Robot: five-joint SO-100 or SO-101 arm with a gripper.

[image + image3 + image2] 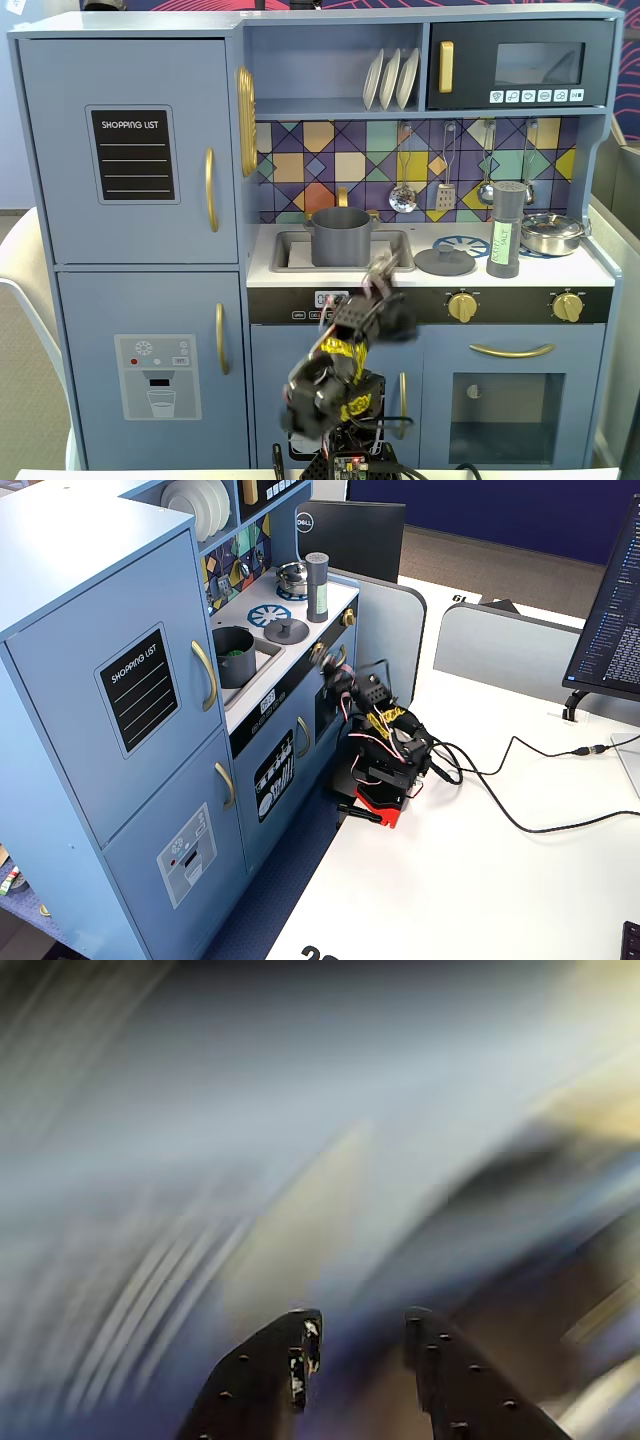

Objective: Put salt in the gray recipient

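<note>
On the toy kitchen counter, the salt shaker (pixel 505 229) is standing upright beside the steel pan (pixel 552 233), while the gray pot (pixel 341 236) is sitting in the sink (pixel 288 247). The gripper (pixel 381 268) (blurred) is hanging before the counter edge, its fingers (pixel 262 1385) standing narrowly apart, holding nothing.

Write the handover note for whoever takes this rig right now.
Pincer: open and empty in the wrist view, which is blurred by motion. In a fixed view it sits at the counter's front edge, in front of the sink.
Salt shaker: upright on the stovetop, between the pot lid and the steel pan, untouched.
Gray pot: standing in the sink, lid off.
Done: nothing yet.
Left: grasp the shaker, carry it to the pot, put salt in.
</note>
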